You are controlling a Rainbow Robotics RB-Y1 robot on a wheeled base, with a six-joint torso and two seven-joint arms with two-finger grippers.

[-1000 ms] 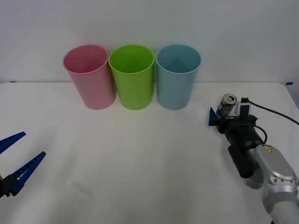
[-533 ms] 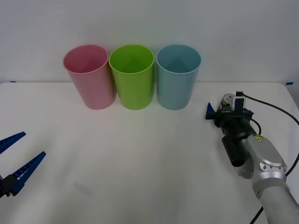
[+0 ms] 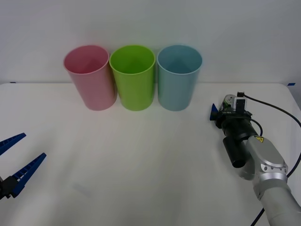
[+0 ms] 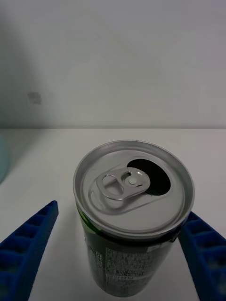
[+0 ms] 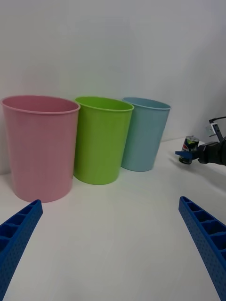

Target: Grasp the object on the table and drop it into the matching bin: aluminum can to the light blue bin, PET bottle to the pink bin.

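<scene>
The right arm ends in a silver-grey rounded housing bearing a small yellow warning label, then a black cylindrical wrist with a small white block on top and a black cable looping away. Its right pincer (image 3: 220, 113) has blue ribbed fingers (image 4: 26, 244). The left pincer (image 3: 16, 157) shows matching blue, ribbed, tapering fingers on a black mount.
</scene>
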